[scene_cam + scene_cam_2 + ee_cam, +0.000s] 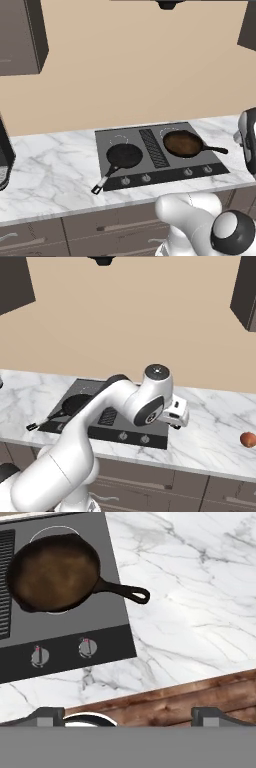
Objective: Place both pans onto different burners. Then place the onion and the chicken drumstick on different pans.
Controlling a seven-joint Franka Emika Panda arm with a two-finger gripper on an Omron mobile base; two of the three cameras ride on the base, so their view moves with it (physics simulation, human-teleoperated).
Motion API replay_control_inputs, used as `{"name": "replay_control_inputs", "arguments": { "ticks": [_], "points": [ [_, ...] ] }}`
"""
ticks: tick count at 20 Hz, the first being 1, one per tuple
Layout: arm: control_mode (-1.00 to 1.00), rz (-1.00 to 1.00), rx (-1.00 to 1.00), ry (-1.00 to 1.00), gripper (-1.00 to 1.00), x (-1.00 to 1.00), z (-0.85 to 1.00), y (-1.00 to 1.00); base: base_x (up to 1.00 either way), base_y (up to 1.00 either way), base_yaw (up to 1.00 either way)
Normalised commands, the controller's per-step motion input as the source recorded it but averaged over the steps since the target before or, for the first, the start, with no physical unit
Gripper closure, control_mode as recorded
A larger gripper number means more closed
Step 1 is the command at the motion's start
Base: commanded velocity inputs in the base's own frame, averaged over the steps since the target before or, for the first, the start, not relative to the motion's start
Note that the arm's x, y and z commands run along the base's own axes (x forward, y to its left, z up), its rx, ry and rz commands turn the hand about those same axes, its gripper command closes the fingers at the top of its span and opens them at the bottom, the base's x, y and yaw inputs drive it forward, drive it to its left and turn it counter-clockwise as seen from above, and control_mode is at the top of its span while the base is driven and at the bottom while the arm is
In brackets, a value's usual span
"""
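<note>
Pans both sit on the cooktop (155,172): black pan (124,155) left, brown-interior pan (52,574) right (handle overhanging marble). Right base view adds an onion (248,439), half cut off. Gripper (128,717) fingers spread apart, empty.

I saw a white marble bench (55,170) carrying a dark grey cooktop (159,172). On the cooktop sat a black pan (124,155) to the left of the ribbed vent (153,147) and a brown-interior pan (183,143) to its right. An onion (248,439) lay on the bench well to the right.

Both pans (124,155) (183,143) on cooktop (155,172); onion (248,439) apparently far right.
</note>
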Motion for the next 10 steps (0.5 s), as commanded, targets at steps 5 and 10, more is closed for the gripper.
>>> {"name": "replay_control_inputs", "arguments": {
  "ticks": [5, 10],
  "points": [
    [-1.0, 0.02, -0.07, 0.0, -1.0, 0.0, -0.09, -0.43, 0.0, 0.0, 0.0],
    [-1.0, 0.0, -0.05, 0.0, -1.0, 0.0, -0.08, -0.37, 0.0, 0.0, 0.0]
  ]
}}
